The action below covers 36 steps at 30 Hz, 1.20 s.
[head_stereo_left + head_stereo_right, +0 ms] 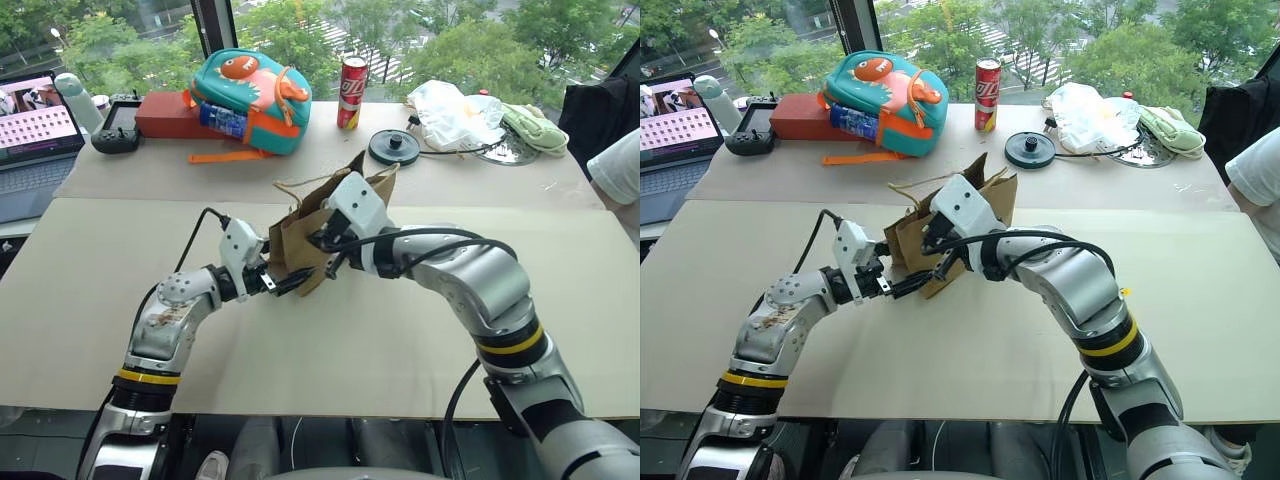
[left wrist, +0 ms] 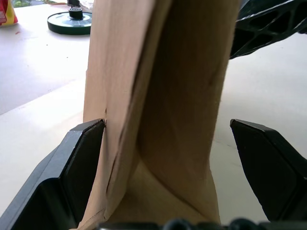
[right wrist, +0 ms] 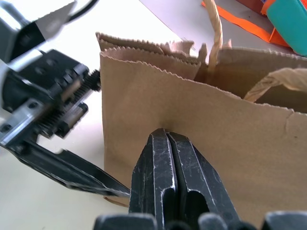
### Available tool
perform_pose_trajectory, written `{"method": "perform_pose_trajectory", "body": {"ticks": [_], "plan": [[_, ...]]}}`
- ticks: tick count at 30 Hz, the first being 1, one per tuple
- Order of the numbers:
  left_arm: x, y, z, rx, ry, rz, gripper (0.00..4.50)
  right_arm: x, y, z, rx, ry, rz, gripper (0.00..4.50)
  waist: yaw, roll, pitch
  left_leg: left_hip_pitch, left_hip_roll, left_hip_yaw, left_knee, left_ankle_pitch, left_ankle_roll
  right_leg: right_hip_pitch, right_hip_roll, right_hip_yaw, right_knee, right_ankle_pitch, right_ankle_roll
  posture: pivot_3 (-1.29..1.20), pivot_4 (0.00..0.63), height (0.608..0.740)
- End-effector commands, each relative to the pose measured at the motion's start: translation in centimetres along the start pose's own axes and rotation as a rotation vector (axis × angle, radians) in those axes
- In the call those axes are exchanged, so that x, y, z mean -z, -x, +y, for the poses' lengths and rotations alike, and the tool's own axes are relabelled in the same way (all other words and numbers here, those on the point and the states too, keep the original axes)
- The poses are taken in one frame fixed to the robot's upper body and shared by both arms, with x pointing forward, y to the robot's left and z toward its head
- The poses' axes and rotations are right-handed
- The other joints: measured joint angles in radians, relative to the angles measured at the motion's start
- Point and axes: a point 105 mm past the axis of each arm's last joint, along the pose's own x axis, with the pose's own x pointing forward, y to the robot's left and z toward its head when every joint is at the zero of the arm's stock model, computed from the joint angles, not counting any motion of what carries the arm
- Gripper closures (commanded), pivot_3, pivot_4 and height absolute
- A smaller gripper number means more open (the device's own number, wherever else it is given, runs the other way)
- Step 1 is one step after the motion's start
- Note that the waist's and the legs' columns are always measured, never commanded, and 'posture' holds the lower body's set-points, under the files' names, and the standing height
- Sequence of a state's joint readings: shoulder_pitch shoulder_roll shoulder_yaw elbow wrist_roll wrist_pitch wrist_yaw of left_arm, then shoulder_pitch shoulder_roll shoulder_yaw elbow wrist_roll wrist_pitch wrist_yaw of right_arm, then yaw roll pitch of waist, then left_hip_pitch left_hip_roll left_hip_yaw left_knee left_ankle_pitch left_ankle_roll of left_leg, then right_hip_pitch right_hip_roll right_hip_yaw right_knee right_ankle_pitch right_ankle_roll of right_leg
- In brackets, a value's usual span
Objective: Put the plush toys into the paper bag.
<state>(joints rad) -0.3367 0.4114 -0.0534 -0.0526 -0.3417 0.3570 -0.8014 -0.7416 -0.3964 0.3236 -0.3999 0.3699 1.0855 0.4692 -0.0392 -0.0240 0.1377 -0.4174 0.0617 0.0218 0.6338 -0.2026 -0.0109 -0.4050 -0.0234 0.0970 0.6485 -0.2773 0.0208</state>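
Observation:
The brown paper bag (image 1: pixel 292 240) stands tilted at the middle of the table, twine handles (image 3: pixel 268 81) at its top. My right gripper (image 3: pixel 163 133) is shut, its fingertips against the bag's broad wall. My left gripper (image 2: pixel 168 124) is open around the bag's narrow side near the bottom. One of its fingers (image 2: pixel 81 153) touches the paper and the other (image 2: pixel 268 163) stands apart. The plush toys are out of view.
At the table's far edge are a teal and orange dinosaur backpack (image 1: pixel 250 100), a red box (image 1: pixel 168 115), a red can (image 1: pixel 351 92), a black disc (image 1: pixel 394 146) and a white plastic bag (image 1: pixel 450 110). A laptop (image 1: pixel 35 125) sits far left. A person's sleeve (image 1: pixel 618 170) shows at right.

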Motion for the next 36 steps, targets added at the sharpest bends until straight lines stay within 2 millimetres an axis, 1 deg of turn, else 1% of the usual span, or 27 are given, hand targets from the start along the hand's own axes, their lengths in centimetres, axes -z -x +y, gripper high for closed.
{"method": "perform_pose_trajectory", "body": {"ticks": [1, 2, 4, 5, 6, 9, 10, 11, 12, 20, 24, 28, 35, 36], "plan": [[-1.2, -0.8, 0.5, -0.034, -0.054, -0.045, 0.82, -1.1, 0.3, -0.2, 0.021, 0.029, -0.034, 4.5, 0.0, 0.0, 0.0, 0.0, 0.0, 0.0, 0.0, 0.0, 0.0, 0.0, 0.0, 0.0, 0.0, 0.0, 0.0, 0.0, 0.15, 0.733], [-1.2, -0.8, 0.6, -0.035, -0.052, -0.048, 1.13, -1.1, 0.2, -0.2, 0.022, 0.028, -0.034, 4.5, 0.0, 0.0, 0.0, 0.0, 0.0, 0.0, 0.0, 0.0, 0.0, 0.0, 0.0, 0.0, 0.0, 0.0, 0.0, 0.0, 0.15, 0.733], [-1.2, -1.1, 0.5, -0.034, -0.047, -0.056, 1.94, -1.1, 0.2, -0.2, 0.024, 0.027, -0.035, 4.5, 0.0, 0.0, 0.0, 0.0, 0.0, 0.0, 0.0, 0.0, 0.0, 0.0, 0.0, 0.0, 0.0, 0.0, 0.0, 0.0, 0.15, 0.733], [-1.3, -1.2, 0.4, -0.03, -0.048, -0.059, 2.2, -1.1, 0.2, -0.2, 0.024, 0.027, -0.035, 4.5, 0.0, 0.0, 0.0, 0.0, 0.0, 0.0, 0.0, 0.0, 0.0, 0.0, 0.0, 0.0, 0.0, 0.0, 0.0, 0.0, 0.15, 0.733], [-1.3, -1.2, 0.4, -0.028, -0.046, -0.062, 2.62, -1.1, 0.2, -0.2, 0.024, 0.027, -0.036, 4.5, 0.0, 0.0, 0.0, 0.0, 0.0, 0.0, 0.0, 0.0, 0.0, 0.0, 0.0, 0.0, 0.0, 0.0, 0.0, 0.0, 0.15, 0.733], [-1.2, -1.4, 0.2, -0.024, -0.043, -0.064, 3.64, -1.2, 0.2, -0.1, 0.023, 0.029, -0.037, 4.5, 0.0, 0.0, 0.0, 0.0, 0.0, 0.0, 0.0, 0.0, 0.0, 0.0, 0.0, 0.0, 0.0, 0.0, 0.0, 0.0, 0.15, 0.733], [-1.2, -1.4, 0.2, -0.024, -0.043, -0.064, 4.09, -1.2, 0.2, -0.1, 0.023, 0.03, -0.037, 4.5, 0.0, 0.0, 0.0, 0.0, 0.0, 0.0, 0.0, 0.0, 0.0, 0.0, 0.0, 0.0, 0.0, 0.0, 0.0, 0.0, 0.15, 0.733], [-1.2, -1.4, 0.2, -0.024, -0.043, -0.063, 4.38, -1.2, 0.2, -0.1, 0.022, 0.03, -0.038, 4.5, 0.0, 0.0, 0.0, 0.0, 0.0, 0.0, 0.0, 0.0, 0.0, 0.0, 0.0, 0.0, 0.0, 0.0, 0.0, 0.0, 0.15, 0.733], [-1.2, -1.4, 0.2, -0.024, -0.044, -0.062, 4.46, -1.2, 0.2, -0.1, 0.022, 0.031, -0.038, 4.5, 0.0, 0.0, 0.0, 0.0, 0.0, 0.0, 0.0, 0.0, 0.0, 0.0, 0.0, 0.0, 0.0, 0.0, 0.0, 0.0, 0.15, 0.733], [-1.2, -1.4, 0.7, -0.049, -0.053, -0.057, 4.46, -1.2, 0.2, -0.1, 0.022, 0.031, -0.036, 4.5, 0.0, 0.0, 0.0, 0.0, 0.0, 0.0, 0.0, 0.0, 0.0, 0.0, 0.0, 0.0, 0.0, 0.0, 0.0, 0.0, 0.15, 0.733], [-1.2, -1.5, 0.6, -0.042, -0.057, -0.057, 4.46, -0.7, 0.8, 0.2, 0.011, 0.038, -0.017, 4.5, 0.0, 0.0, 0.0, 0.0, 0.0, 0.0, 0.0, 0.0, 0.0, 0.0, 0.0, 0.0, 0.0, 0.0, 0.0, 0.0, 0.15, 0.733], [-2.0, -1.7, 0.5, -0.031, -0.048, -0.096, 4.46, -0.1, 2.3, 1.0, -0.033, 0.087, -0.009, 4.5, 0.004, 0.0, 0.0, -0.001, -0.001, 0.0, 0.0, 0.0, 0.0, 0.0, 0.0, 0.0, 0.0, 0.0, 0.0, 0.0, 0.15, 0.733], [-3.3, -1.3, 1.1, -0.039, -0.032, -0.161, 4.46, 1.6, 6.2, 1.3, -0.069, 0.121, -0.018, 4.5, 0.005, 0.0, 0.0, -0.001, -0.001, -0.001, 0.0, 0.0, 0.0, 0.0, 0.0, 0.0, -0.001, 0.0, 0.0, 0.0, 0.15, 0.733], [-3.6, -1.1, 1.1, -0.031, -0.035, -0.168, 4.46, 2.0, 7.2, 1.1, -0.071, 0.112, -0.023, 4.5, 0.005, 0.0, 0.0, -0.001, -0.001, -0.001, 0.0, 0.0, 0.0, 0.0, 0.0, 0.0, -0.001, 0.0, 0.0, 0.0, 0.15, 0.733]]}}
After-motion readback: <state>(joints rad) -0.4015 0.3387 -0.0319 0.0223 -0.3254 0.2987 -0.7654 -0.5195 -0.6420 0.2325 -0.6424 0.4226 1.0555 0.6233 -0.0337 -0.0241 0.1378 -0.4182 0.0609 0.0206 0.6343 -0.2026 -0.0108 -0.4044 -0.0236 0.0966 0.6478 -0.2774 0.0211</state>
